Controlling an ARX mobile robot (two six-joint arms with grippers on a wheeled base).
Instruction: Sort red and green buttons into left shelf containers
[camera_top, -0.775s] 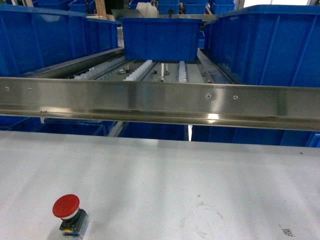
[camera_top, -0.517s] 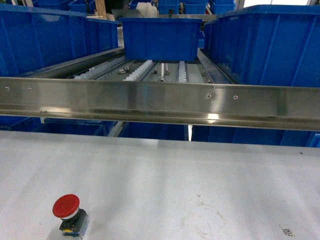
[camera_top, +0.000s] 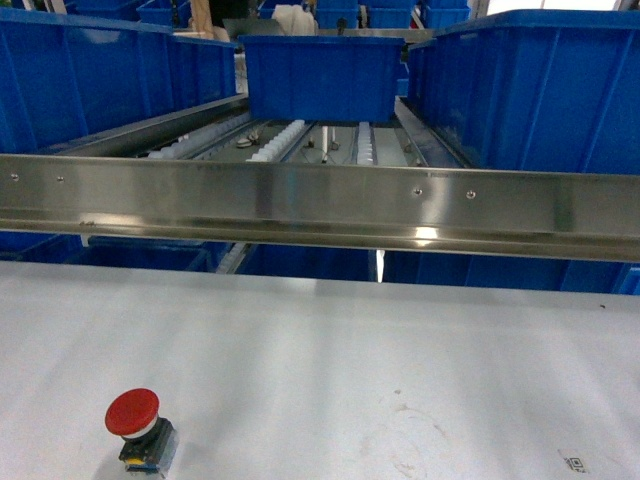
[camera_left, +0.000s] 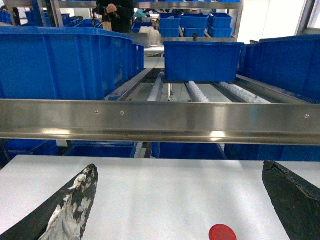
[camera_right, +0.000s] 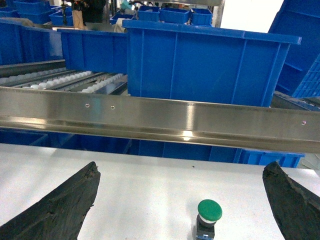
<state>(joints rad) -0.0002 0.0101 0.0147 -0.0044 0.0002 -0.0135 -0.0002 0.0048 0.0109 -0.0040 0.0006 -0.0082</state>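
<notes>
A red button with a wide mushroom cap stands upright on the white table near the front left; its red cap also shows at the bottom of the left wrist view. My left gripper hangs open above the table, the cap lying between its fingers and right of centre. A green button on a dark body stands upright on the table in the right wrist view, between the wide-apart fingers of my open right gripper. A large blue bin sits on the left of the shelf. Neither gripper shows in the head view.
A steel rail runs across in front of the roller shelf. Another blue bin sits mid-shelf and a big one on the right. More blue bins stand under the shelf. A person stands far behind.
</notes>
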